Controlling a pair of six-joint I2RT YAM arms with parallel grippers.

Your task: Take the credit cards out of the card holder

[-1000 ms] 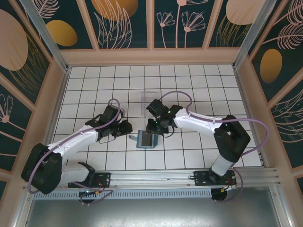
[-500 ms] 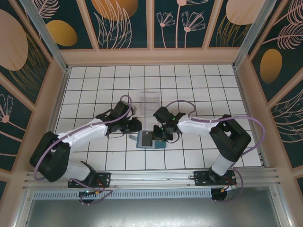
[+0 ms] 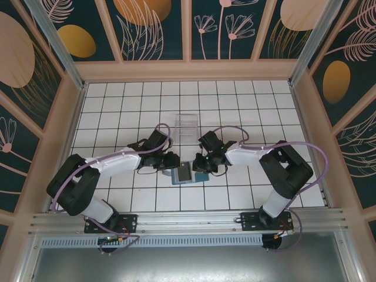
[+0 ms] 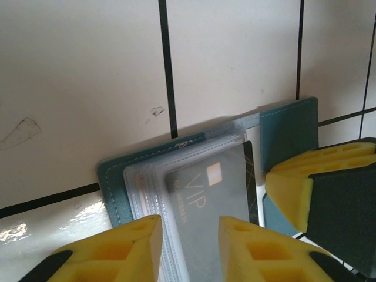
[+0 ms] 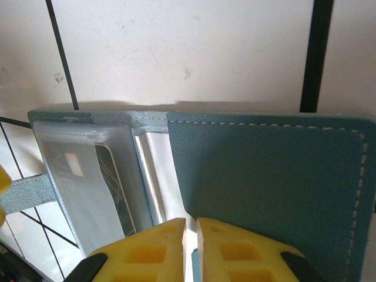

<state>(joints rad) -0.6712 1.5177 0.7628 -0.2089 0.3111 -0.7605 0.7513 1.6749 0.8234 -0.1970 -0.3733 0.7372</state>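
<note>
Two end effectors (image 3: pixel 172 160) (image 3: pixel 202 168) closer around one card holder (image 3: pixel 187 174)

Card holder (image 4: pixel 289 130): matt slate-blue, soft fine grain, pale stitching at the edge. Could be faux leather or cloth, can't tell. Sleeves (image 4: pixel 141 182) inside: clear plastic, glossy, throwing glare. Card (image 4: pixel 202 202) in the front sleeve: smooth grey plastic, dull sheen. Desk (image 4: pixel 82 70): glossy white, tile-lined, a few scuffs. My left pads (image 4: pixel 126 247) and right pads (image 5: pixel 235 249): matt yellow moulded plastic.
</note>
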